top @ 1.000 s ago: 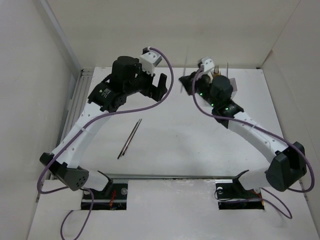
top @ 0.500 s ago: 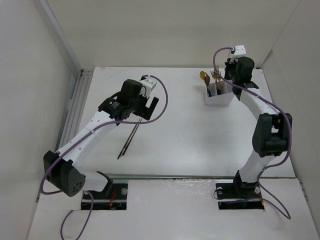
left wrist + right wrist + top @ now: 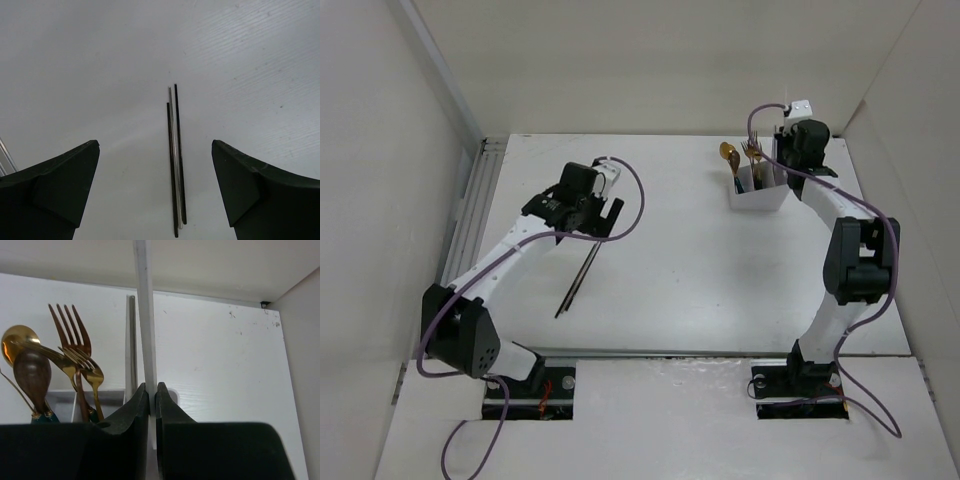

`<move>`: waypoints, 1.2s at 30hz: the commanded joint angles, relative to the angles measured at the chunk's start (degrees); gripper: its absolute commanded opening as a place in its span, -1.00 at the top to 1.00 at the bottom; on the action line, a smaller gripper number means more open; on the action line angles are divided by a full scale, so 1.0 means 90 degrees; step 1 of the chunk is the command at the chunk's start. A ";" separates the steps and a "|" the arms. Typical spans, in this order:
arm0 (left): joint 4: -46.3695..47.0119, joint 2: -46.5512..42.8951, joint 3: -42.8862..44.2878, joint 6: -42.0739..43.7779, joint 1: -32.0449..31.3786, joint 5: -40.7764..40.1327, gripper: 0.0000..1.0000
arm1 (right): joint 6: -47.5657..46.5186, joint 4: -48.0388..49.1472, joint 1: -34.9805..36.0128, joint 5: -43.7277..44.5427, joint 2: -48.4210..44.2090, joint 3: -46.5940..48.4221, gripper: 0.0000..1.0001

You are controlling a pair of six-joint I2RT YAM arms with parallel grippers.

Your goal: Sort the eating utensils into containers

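Observation:
Three thin chopsticks (image 3: 580, 272) lie side by side on the table, and in the left wrist view these chopsticks (image 3: 175, 165) run between my fingers. My left gripper (image 3: 603, 216) hovers open over their far end, touching nothing. The white container (image 3: 760, 197) stands at the back right with gold spoons (image 3: 728, 152) and forks (image 3: 752, 150) upright in it. My right gripper (image 3: 777, 172) hangs over it, shut on an upright pale chopstick (image 3: 145, 315). Another chopstick (image 3: 131, 345) stands in the container (image 3: 172, 392) beside the forks (image 3: 70, 335) and a spoon (image 3: 17, 342).
A ridged metal rail (image 3: 470, 230) runs along the table's left edge. White walls enclose the table on the left, back and right, the right wall close to my right arm. Purple cables (image 3: 638, 200) loop off both wrists.
My left gripper came forward from the back of the table to over the chopsticks' far end. My right arm swung down and now stands over the container, which it hid before.

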 commanded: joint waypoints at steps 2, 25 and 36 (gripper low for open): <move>0.0145 0.0328 -0.0516 0.0229 0.0146 -0.0199 -0.78 | -0.0094 0.0072 -0.0085 0.0203 0.0015 -0.0254 0.83; 0.0838 0.0582 -0.2010 0.0971 0.0205 -0.0444 0.08 | 0.0932 -0.0046 0.0041 -0.0549 -0.1935 -0.0703 0.09; 0.0780 0.1589 -0.1679 0.0971 0.0332 0.0171 0.37 | 0.0932 -0.0046 0.0755 -0.0491 -0.3520 -0.1464 0.09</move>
